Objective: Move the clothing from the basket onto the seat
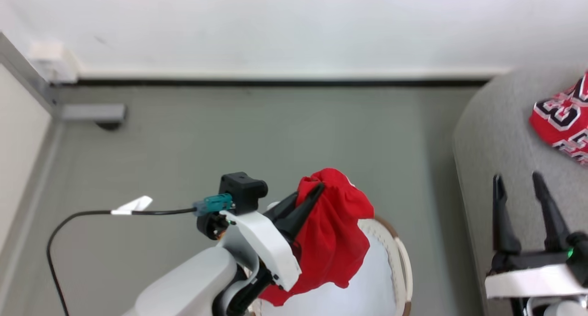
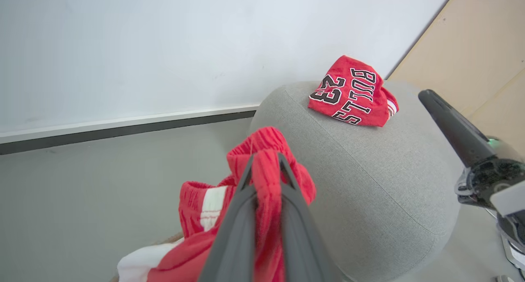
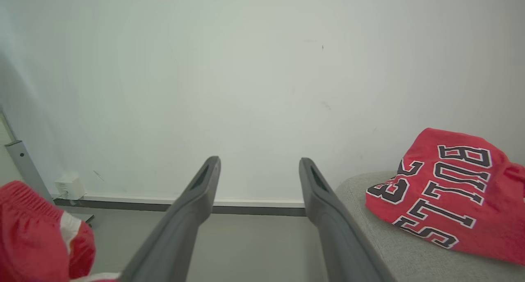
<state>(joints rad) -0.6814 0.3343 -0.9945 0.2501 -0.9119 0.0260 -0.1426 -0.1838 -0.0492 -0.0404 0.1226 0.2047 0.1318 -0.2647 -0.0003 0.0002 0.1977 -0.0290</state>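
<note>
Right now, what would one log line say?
left gripper: shut on red garment over basket | right gripper: open, empty | jersey: on seat

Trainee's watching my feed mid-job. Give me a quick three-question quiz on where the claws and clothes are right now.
1. True or false: the left claw is shut on a red garment.
2. What lies on the seat? A) the jersey marked 23 B) a towel C) a shoe
3. Fill in: the right claw is ___ and holds nothing.
Key: 1 true; 2 A; 3 open.
</note>
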